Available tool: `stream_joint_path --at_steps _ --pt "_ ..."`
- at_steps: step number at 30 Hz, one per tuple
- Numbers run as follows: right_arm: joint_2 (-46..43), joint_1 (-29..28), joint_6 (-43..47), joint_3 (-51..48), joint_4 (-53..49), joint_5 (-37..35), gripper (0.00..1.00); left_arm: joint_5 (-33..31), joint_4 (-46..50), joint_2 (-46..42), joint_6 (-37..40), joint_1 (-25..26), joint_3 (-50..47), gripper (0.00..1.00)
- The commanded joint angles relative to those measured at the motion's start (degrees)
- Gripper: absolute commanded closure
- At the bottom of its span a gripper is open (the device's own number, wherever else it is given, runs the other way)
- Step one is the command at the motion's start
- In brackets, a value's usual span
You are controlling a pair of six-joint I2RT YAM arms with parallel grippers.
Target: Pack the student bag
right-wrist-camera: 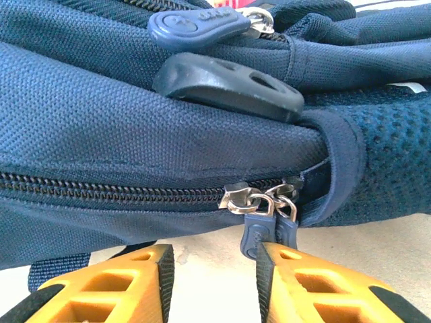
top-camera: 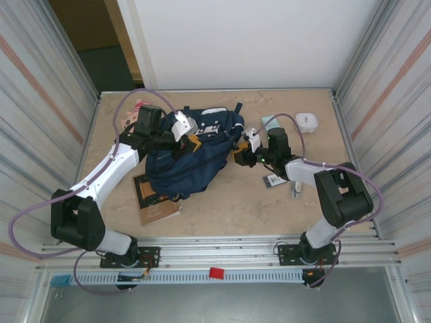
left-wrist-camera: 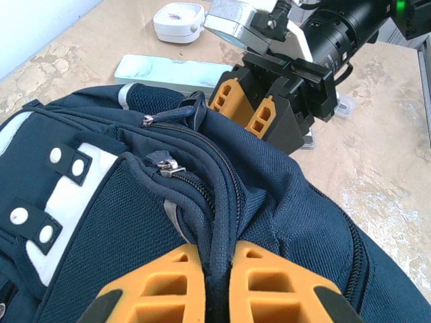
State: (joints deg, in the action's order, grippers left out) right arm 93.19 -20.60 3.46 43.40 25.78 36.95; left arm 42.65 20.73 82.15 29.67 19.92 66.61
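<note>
Fingers of the left gripper point(left-wrist-camera: 217, 282) are pinching a fabric ridge of the bag point(left-wrist-camera: 101, 222), which is lying mid-table point(top-camera: 256, 208) between the arms. Fingers of the right gripper point(right-wrist-camera: 215, 282) are standing apart around two zip pulls point(right-wrist-camera: 259, 232), not gripping them. Packing is looking unfinished: one brown book point(top-camera: 151, 202), partly under the bag, and one white case point(top-camera: 307, 121) are lying outside.

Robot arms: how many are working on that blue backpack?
2. The left arm comes in at the backpack's left side, the right arm at its right side. None seems hidden.
</note>
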Motion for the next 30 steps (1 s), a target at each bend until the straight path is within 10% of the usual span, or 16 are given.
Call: stream_joint_path --at_steps 1,13,24,30 --pt "1.47 0.2 0.85 2.42 2.35 -0.83 0.62 6.75 -4.27 -3.75 -1.81 -0.06 1.33 1.0" --pt "0.18 0.85 2.41 1.73 0.72 5.96 0.99 2.21 -6.96 -3.81 -4.92 0.01 -0.02 1.0" --pt "-4.75 -0.01 3.06 -0.87 -4.73 7.92 1.0 -2.14 -9.21 -3.19 -6.76 0.29 -0.33 1.0" --pt "-2.7 2.84 2.9 -0.97 -2.42 2.71 0.58 2.23 -9.9 -4.06 -5.98 0.2 -1.08 1.0"
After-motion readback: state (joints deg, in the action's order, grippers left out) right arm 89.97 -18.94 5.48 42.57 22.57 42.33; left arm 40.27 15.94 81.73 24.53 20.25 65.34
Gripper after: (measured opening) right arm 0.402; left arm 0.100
